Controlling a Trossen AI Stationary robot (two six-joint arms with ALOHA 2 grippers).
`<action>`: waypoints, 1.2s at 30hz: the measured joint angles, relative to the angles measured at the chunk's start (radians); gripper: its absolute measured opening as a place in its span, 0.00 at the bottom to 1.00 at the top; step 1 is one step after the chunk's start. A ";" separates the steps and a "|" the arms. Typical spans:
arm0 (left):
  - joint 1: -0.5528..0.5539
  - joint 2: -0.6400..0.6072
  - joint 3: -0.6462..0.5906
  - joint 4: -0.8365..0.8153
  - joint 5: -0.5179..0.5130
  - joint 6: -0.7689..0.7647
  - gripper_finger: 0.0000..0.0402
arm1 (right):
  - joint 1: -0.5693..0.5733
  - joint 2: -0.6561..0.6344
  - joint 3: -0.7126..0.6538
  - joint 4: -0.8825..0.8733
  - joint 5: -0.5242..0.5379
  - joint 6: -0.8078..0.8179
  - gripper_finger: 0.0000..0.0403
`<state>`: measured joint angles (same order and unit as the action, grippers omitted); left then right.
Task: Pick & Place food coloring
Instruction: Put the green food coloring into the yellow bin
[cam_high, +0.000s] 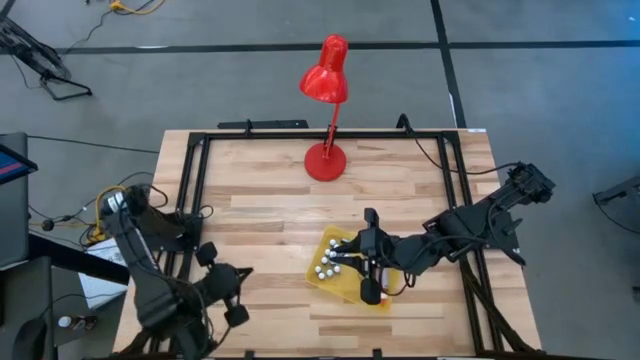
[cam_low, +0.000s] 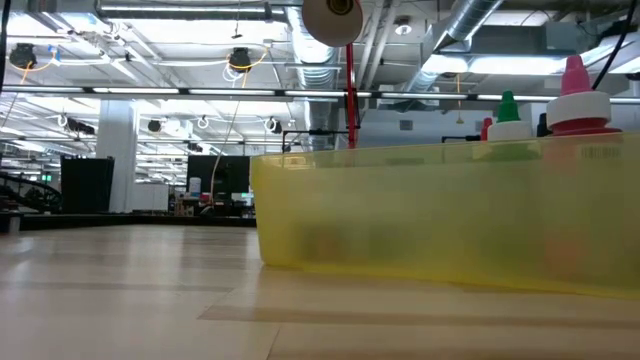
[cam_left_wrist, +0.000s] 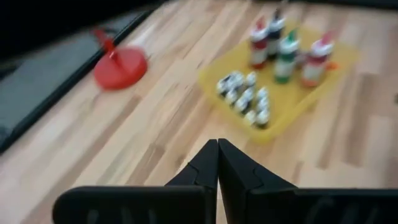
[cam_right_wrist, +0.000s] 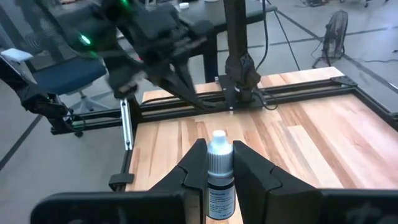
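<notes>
My right claw is clamped on a food coloring bottle above the yellow tray; bare counter spreads leftward. My left claw, pressed together, moves near the counter's front-left edge.

My table is pale wood planks, edged by a black frame. Directly on it stand a red lamp near the far edge and a yellow tray toward the near right, well apart from the lamp's base.
</notes>
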<state>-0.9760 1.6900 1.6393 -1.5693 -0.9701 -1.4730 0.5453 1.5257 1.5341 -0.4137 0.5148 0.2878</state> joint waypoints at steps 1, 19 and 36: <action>-0.001 -0.017 -0.050 0.005 0.007 -0.039 0.00 | 0.000 0.000 0.000 0.000 0.000 0.000 0.11; 0.261 -0.547 -0.900 1.553 0.322 0.891 0.00 | -0.025 0.000 0.000 -0.006 0.000 0.018 0.11; 0.523 -0.525 -0.927 1.937 0.730 1.220 0.21 | -0.060 0.000 0.000 -0.027 -0.045 0.019 0.13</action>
<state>-0.4531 1.1652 0.7128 0.3678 -0.2405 -0.2531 0.4854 1.5257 1.5337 -0.4412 0.4698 0.3069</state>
